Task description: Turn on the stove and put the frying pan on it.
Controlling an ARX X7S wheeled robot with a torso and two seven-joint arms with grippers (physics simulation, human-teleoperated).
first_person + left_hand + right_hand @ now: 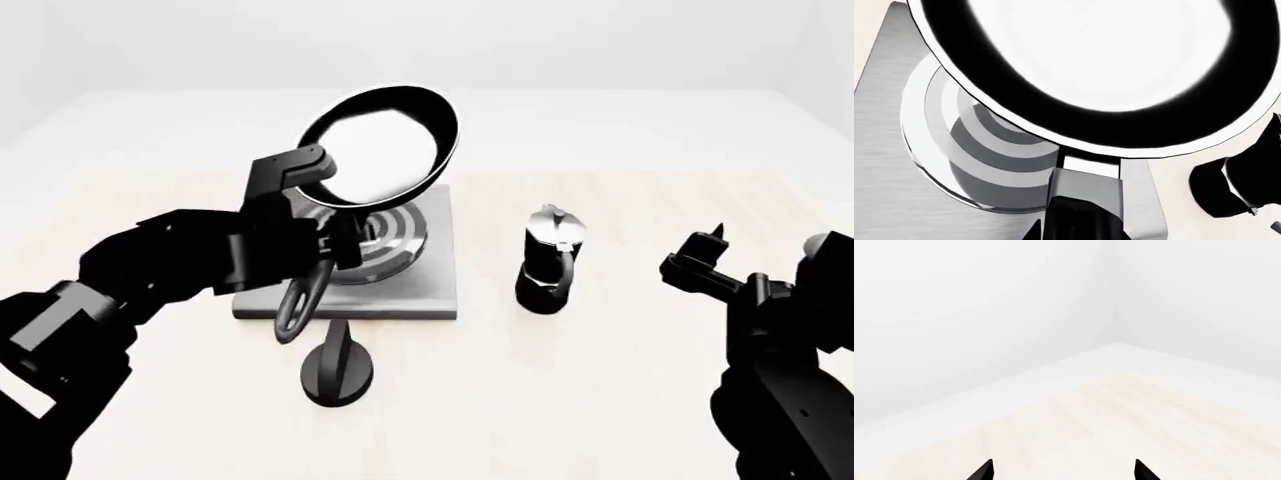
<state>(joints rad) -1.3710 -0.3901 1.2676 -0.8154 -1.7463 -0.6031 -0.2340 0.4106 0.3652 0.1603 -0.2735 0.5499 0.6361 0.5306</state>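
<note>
My left claw [310, 262] is clenched on the black handle of the round black frying pan with the glossy pale inside [378, 145], gripping close to where the handle meets the bowl. I hold there, I judge, because a grip near the bowl keeps the weight from twisting in my fingers. In the head view the pan sits left of centre in the upper half of the frame, lifted and tilted so that its inside faces the camera, and the handle's free end [296, 305] hangs down toward the lower left.

Under and behind the pan lies the flat square grey metal stove with raised concentric rings [407, 278]. In the left wrist view the rings [987, 165] show at lower left and the pan bowl [1107, 55] fills the top, clear of the burner rather than resting on it. So the pan is over the stove but not yet down.

Just below the stove in the head view stands the small black round-based knob [336, 368]. Right of centre is the black-and-silver moka pot [549, 258], apart from the stove.

My right claw [705, 258] hangs at the right edge above the pale wooden surface [561, 400], released and carrying nothing; its wrist view shows two spread black tips [982, 471] over bare wood.
</note>
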